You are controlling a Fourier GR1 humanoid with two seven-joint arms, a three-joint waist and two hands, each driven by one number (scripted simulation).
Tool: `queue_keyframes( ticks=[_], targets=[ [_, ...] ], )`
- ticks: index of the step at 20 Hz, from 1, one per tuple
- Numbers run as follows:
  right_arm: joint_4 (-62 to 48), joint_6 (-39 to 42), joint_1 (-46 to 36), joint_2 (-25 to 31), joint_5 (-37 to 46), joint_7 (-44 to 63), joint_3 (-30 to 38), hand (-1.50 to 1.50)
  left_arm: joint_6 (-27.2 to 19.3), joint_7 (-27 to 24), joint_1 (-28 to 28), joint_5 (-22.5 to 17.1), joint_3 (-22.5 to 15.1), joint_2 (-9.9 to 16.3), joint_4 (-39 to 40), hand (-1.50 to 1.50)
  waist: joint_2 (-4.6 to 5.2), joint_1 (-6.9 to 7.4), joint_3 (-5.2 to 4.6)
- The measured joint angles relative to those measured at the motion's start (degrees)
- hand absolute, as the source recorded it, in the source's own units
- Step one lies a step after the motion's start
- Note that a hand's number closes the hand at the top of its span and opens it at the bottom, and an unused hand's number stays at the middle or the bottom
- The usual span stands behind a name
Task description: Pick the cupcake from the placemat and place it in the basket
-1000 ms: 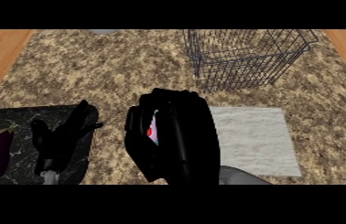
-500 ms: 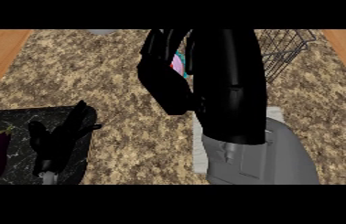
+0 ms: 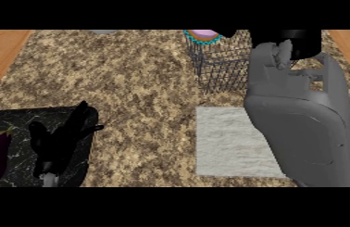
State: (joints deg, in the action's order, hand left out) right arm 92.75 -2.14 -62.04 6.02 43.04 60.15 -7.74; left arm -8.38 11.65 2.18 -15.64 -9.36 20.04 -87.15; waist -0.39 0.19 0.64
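Observation:
The cupcake (image 3: 203,36), pink-topped in a teal wrapper, shows at the view's top edge above the far left corner of the dark wire basket (image 3: 219,68). My right hand (image 3: 295,40) is just to its right over the basket, and its black fingers reach the cupcake and hold it, mostly cut off by the top edge. The grey right forearm hides the basket's right side. A bare grey placemat (image 3: 229,142) lies in front of the basket. My left hand (image 3: 60,137) rests open at the lower left.
A black marbled board (image 3: 17,124) lies under the left hand, with a purple thing (image 3: 3,149) at its left edge. A grey object (image 3: 103,31) peeks in at the top. Wooden strips (image 3: 10,45) border the speckled counter on both sides.
My right arm has stretched forward and to the right, carrying the cupcake from left of the placemat up to the basket. The placemat is now mostly uncovered. The left hand has stayed still.

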Motion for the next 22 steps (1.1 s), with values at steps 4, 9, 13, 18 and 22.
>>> queue_keyframes(
  ticks=[4,9,13,18,22],
  targets=[
    [-4.7,1.0,-0.2,2.2,-1.6,-2.9,2.7,1.50,0.1,-1.2,0.1,0.4,0.0,-0.4,0.0,0.00,0.17,0.28,0.04],
    [-10.6,-0.2,0.7,3.4,-3.6,-7.8,5.8,1.50,0.1,-1.1,0.0,0.7,-0.2,-0.8,-0.2,0.00,0.35,0.64,0.10],
    [-15.0,-3.6,1.5,2.8,-5.6,-11.5,9.2,1.50,0.3,-1.3,-0.2,0.8,-0.2,-0.9,-0.1,0.00,0.47,0.88,0.10],
    [-18.7,-7.4,3.5,2.0,-8.6,-16.8,12.8,1.50,0.4,-0.8,0.0,0.8,-0.3,-1.0,-0.6,0.00,0.44,0.89,0.12],
    [-21.5,-9.1,5.4,1.6,-10.2,-21.3,14.1,1.50,0.6,-1.6,0.2,1.0,-0.1,-1.2,-0.3,0.00,0.38,0.80,0.16]
  ],
)
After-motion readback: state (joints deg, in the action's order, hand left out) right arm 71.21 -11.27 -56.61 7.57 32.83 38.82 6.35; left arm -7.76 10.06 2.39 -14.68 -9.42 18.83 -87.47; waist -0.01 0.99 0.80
